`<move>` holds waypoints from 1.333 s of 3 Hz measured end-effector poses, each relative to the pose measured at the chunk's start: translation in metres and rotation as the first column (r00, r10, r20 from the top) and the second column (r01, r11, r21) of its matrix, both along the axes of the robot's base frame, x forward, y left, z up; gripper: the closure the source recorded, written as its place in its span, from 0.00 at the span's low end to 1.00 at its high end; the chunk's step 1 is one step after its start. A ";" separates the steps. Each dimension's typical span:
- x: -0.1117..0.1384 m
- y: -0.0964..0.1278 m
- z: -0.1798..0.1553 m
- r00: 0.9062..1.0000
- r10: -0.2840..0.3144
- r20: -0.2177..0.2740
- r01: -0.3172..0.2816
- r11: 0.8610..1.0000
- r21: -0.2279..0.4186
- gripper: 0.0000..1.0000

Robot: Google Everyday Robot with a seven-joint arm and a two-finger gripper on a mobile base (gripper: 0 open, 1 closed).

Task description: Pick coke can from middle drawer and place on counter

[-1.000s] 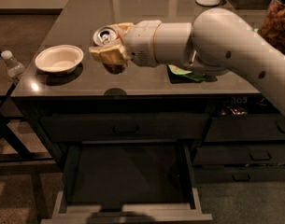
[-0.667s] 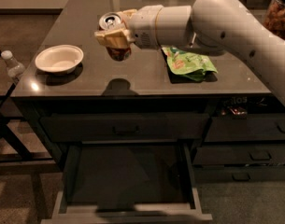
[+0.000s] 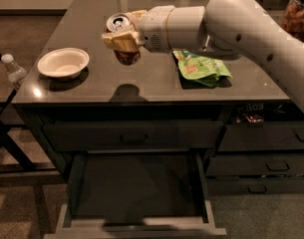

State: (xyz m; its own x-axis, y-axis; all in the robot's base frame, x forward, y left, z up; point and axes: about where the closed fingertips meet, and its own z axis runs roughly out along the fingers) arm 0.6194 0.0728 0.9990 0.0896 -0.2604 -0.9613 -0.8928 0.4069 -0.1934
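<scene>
Nearest the camera, the middle drawer (image 3: 136,188) stands pulled out, its dark flat bottom bare behind a lighter grey front edge. Above it, a shallower drawer (image 3: 134,136) with a dark bar handle sits shut under the glossy dark-grey counter (image 3: 156,81).

On the counter's left side rests a white bowl (image 3: 63,62). A clear plastic bottle (image 3: 14,69) stands off the counter, just past its left edge. To the right lies a crumpled green packet (image 3: 201,67), its print unreadable.

The coke can (image 3: 122,29) is out of the drawer and held above the counter between bowl and packet. It is tilted, with its silver top and pull tab toward the camera and its red-orange body showing below the grip. No lettering on it can be read.

The cream-coloured end effector (image 3: 122,33) pinches the can between its fingers. The white arm (image 3: 231,19) reaches in from the right, its wrist roughly level over the counter. A jar (image 3: 296,14) stands at the far right.
</scene>
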 end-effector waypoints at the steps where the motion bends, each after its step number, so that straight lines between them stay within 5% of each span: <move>1: 0.004 0.005 -0.016 0.997 0.014 -0.074 -0.011 0.999 0.035 1.00; 2: 0.010 0.005 -0.042 0.983 0.043 -0.179 -0.033 0.998 0.059 1.00; 4: 0.016 0.001 -0.044 0.980 0.049 -0.195 -0.032 0.995 0.090 1.00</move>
